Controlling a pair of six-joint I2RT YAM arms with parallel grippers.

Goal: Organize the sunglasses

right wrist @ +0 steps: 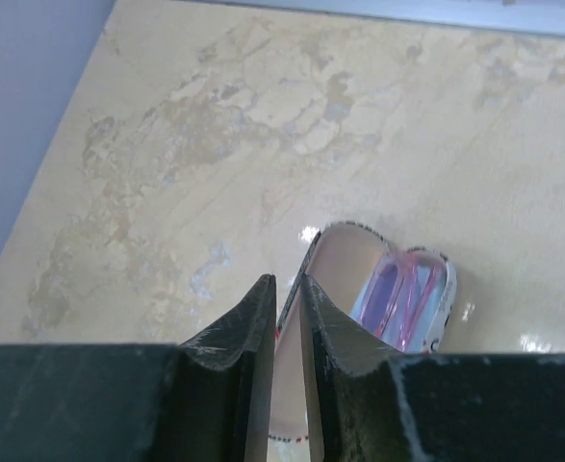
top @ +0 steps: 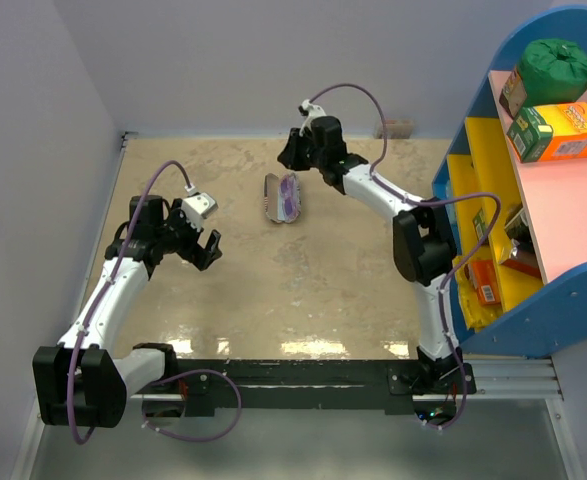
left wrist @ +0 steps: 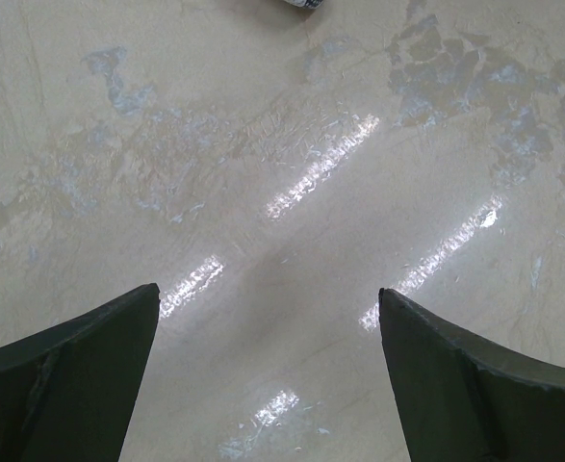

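The sunglasses, with pink-purple frames, lie folded in one half of an open oblong case. The case's cream-lined lid stands up beside them. From above, the sunglasses and case sit at mid-table towards the back. My right gripper hovers well clear of the lid's rim, its jaws a narrow gap apart; the lid's edge shows in the gap without being pinched. It is just behind the case. My left gripper hangs wide open over bare table, left of the case.
A blue, yellow and pink shelf unit fills the right side, holding an orange-green box, a green bag and smaller items. Grey walls close the left and back. One end of the case peeks in at the top of the left wrist view.
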